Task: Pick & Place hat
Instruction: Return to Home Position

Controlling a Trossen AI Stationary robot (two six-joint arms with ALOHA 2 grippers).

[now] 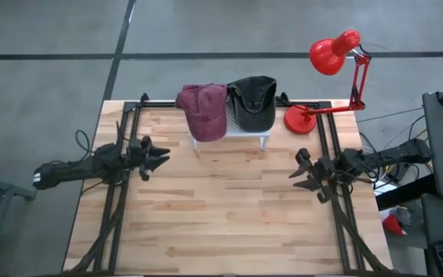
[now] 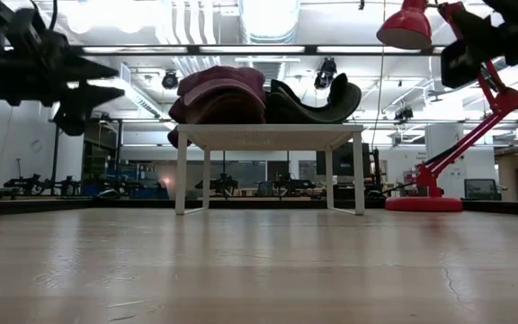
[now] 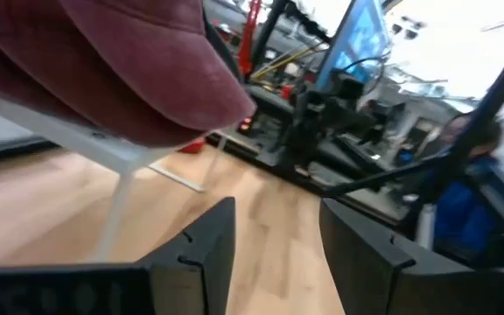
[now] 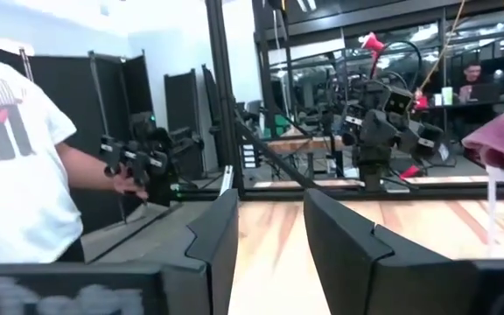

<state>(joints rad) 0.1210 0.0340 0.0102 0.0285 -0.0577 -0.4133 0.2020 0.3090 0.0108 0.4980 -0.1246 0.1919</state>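
Caps (image 1: 203, 111), dark red, lie stacked on the white shelf (image 1: 246, 133) beside a black cap (image 1: 252, 102), from above; left gripper (image 1: 160, 160) and right gripper (image 1: 297, 171) flank the shelf, well apart, jaws released. At table height, both top the shelf. Wrist views: jaws parted.

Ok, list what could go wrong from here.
1. The red caps overhang the white shelf at its left end, so the stack could slide off.
2. The left gripper, open, sits near that overhang; a careless swing might snag a brim.
The right gripper waits open at the table's right side.
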